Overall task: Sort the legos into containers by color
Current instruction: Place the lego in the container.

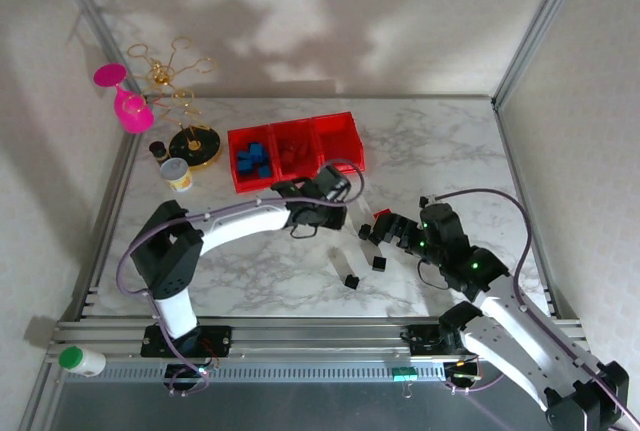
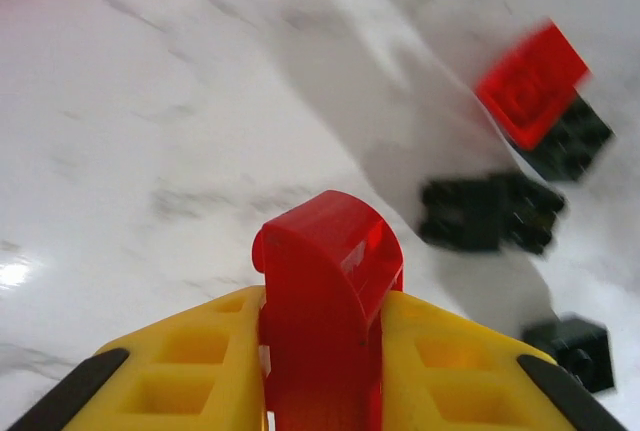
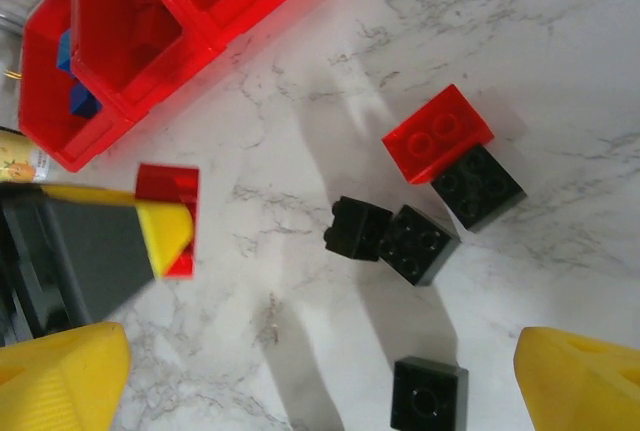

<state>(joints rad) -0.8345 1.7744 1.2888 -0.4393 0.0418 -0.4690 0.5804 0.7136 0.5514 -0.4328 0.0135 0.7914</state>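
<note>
The left gripper was clamped on a red brick, its yellow fingers tight against both sides. The right gripper stood wide open, holding nothing. From it, a black brick lay at 4 o'clock and a pair of black bricks at 1 o'clock. Beyond those lay a loose red brick, perhaps resting on a fourth black one; the overlap was hard to judge. The red bins sat at 11 o'clock, cut off by the frame. Blue bricks filled the left bin. Everything rested on a marble table between pale walls.
</note>
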